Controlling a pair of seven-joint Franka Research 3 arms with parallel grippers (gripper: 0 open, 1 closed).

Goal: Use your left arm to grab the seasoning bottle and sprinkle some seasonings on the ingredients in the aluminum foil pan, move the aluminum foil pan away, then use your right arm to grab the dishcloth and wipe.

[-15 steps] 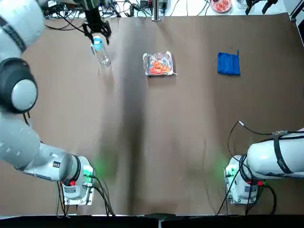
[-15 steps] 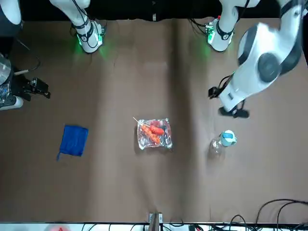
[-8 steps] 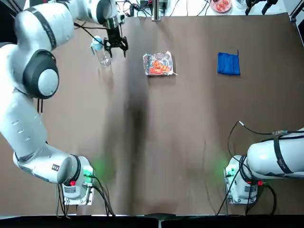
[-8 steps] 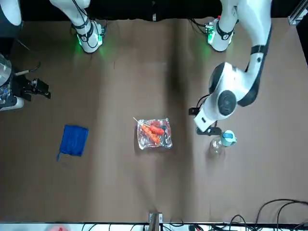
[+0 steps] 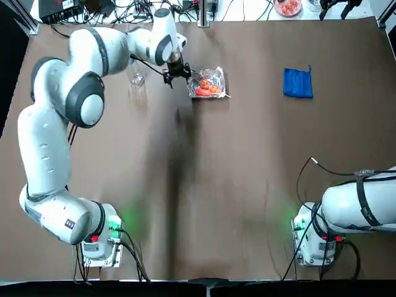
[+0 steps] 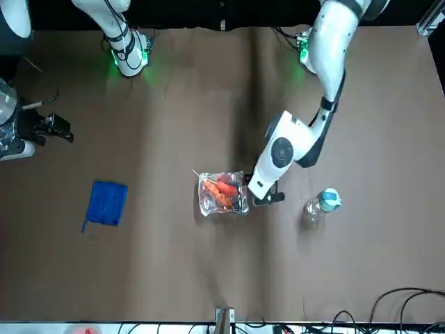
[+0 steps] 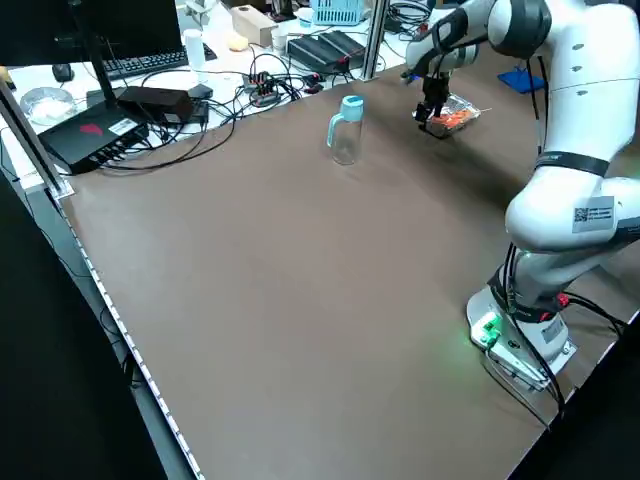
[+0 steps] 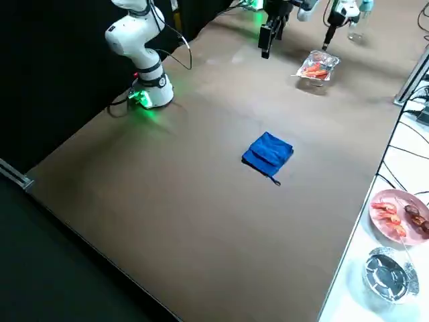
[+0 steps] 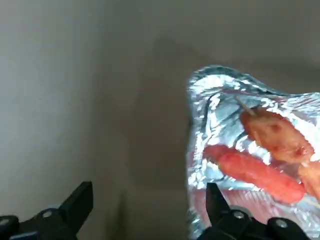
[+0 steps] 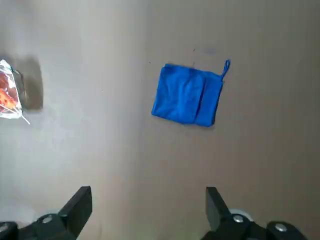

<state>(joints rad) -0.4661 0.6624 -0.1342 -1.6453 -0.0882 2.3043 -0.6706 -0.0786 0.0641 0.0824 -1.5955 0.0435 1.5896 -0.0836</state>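
Observation:
The aluminum foil pan [image 5: 207, 83] with orange-red ingredients [image 9: 260, 165] and a skewer sits at the far middle of the brown table. My left gripper [image 5: 175, 73] hangs open just left of the pan; in the left wrist view the pan's [image 9: 210, 100] near rim lies between the fingers, close to one fingertip [image 9: 215, 197]. Farther left, apart from the gripper, the seasoning bottle [image 6: 321, 204] with its light blue cap [image 7: 351, 103] stands upright. The blue dishcloth [image 5: 297, 83] lies at the far right. My right gripper [image 10: 147, 210] is open, high above the table, with the dishcloth [image 10: 187, 94] below it.
Cables and black electronics [image 7: 130, 115] line the table's far edge. A plate of food [image 8: 397, 216] and a spare foil dish [image 8: 385, 272] rest on a white surface beyond it. The arm bases [image 5: 99, 238] glow green at the near corners.
My left gripper has swung right, away from the seasoning bottle, over to the foil pan's left side. The bottle stays on the table. The right arm has not moved.

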